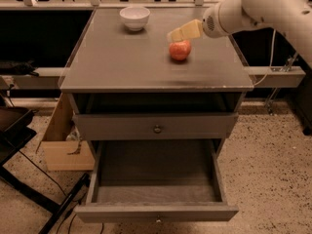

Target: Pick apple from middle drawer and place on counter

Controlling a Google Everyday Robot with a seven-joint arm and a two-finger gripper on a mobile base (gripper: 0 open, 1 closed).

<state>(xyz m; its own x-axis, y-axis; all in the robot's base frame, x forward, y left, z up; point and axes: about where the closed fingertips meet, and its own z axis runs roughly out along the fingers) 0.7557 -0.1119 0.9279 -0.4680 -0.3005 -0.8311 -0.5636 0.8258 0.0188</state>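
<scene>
The apple, red with yellowish patches, stands on the counter, right of its middle. My gripper hangs just above and slightly behind the apple. Its pale yellow fingers are open and hold nothing, and they stand apart from the apple. The arm reaches in from the upper right. The middle drawer is pulled out at the bottom of the cabinet. Its grey inside is empty.
A white bowl stands at the counter's back left. A shut drawer front with a knob sits above the open drawer. A cardboard box and black frame legs are on the floor at the left.
</scene>
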